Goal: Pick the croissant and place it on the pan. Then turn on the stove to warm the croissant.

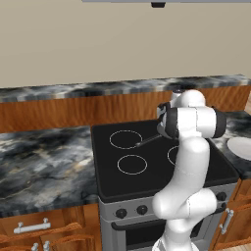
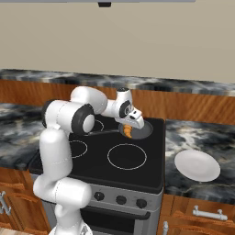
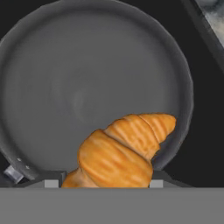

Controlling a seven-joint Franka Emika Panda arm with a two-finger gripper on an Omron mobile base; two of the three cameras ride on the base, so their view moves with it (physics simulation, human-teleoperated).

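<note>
Above the pan, the croissant (image 3: 120, 151) hangs pinched in the gripper (image 2: 129, 131).

At the hand view's lower centre the golden pastry sits between the two fingertips, over the dark grey pan (image 3: 78, 87). From the right base camera, the pan lies beneath the croissant at the far right burner of the black stove (image 2: 114, 172); a white plate (image 2: 197, 165) rests on the marble counter (image 2: 202, 137) at right.

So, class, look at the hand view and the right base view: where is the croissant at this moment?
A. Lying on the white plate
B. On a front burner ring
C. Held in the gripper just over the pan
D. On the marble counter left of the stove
C: the croissant sits between the gripper fingers, directly above the pan.
</note>
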